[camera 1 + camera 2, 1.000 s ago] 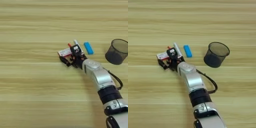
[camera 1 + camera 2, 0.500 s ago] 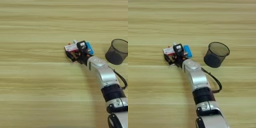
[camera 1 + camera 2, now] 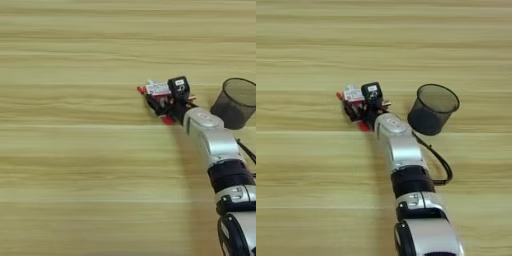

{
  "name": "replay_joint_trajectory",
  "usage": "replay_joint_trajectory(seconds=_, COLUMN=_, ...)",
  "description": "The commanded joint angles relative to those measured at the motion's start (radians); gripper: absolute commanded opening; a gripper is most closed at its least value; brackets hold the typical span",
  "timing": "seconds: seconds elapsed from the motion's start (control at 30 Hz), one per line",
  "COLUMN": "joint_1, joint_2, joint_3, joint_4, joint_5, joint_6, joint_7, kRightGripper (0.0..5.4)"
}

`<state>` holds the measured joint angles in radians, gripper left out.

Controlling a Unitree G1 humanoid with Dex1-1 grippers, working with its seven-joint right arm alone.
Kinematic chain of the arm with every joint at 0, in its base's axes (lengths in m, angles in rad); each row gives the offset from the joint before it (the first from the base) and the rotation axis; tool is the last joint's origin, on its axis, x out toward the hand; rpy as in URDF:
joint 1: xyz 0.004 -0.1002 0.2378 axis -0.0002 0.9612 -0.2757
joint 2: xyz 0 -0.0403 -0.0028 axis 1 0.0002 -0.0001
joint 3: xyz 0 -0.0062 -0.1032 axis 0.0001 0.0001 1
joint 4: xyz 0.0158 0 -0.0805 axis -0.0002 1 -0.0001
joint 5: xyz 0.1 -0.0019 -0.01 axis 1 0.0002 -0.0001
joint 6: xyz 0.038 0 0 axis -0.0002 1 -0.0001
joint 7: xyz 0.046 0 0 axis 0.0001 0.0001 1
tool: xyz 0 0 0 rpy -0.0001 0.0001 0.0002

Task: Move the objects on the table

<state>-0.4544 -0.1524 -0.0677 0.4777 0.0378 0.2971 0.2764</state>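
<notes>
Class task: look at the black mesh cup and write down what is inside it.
The black mesh cup stands upright right of the gripper. Through its open top only dark mesh shows; nothing can be made out inside, though the near wall hides the bottom. The red-and-white card is outside, held in the gripper.

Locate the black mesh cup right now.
The black mesh cup stands upright on the table, right of centre in the right eye view, just right of the right gripper.

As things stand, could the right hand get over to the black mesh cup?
Probably yes: the black mesh cup stands upright just right of the right hand, with bare table around it; the hand holds the red-and-white card.
</notes>
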Motion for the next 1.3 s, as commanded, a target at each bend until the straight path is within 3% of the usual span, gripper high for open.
replay_joint_trajectory(seconds=0.03, joint_1=-0.101, joint_2=-0.033, joint_3=-0.018, joint_4=-0.014, joint_5=-0.001, joint_6=-0.038, joint_7=-0.031, kRightGripper=4.02)
replay_joint_trajectory(seconds=0.5, joint_1=-0.118, joint_2=-0.042, joint_3=-0.036, joint_4=0.024, joint_5=0.019, joint_6=-0.016, joint_7=-0.045, kRightGripper=4.02)
replay_joint_trajectory(seconds=0.93, joint_1=-0.119, joint_2=-0.043, joint_3=-0.037, joint_4=0.024, joint_5=0.033, joint_6=-0.007, joint_7=-0.031, kRightGripper=5.37)
replay_joint_trajectory(seconds=1.13, joint_1=-0.091, joint_2=-0.049, joint_3=-0.032, joint_4=-0.029, joint_5=0.026, joint_6=-0.007, joint_7=-0.034, kRightGripper=5.37)
replay_joint_trajectory(seconds=1.3, joint_1=-0.027, joint_2=-0.051, joint_3=-0.032, joint_4=-0.160, joint_5=0.040, joint_6=0.036, joint_7=-0.023, kRightGripper=5.37)
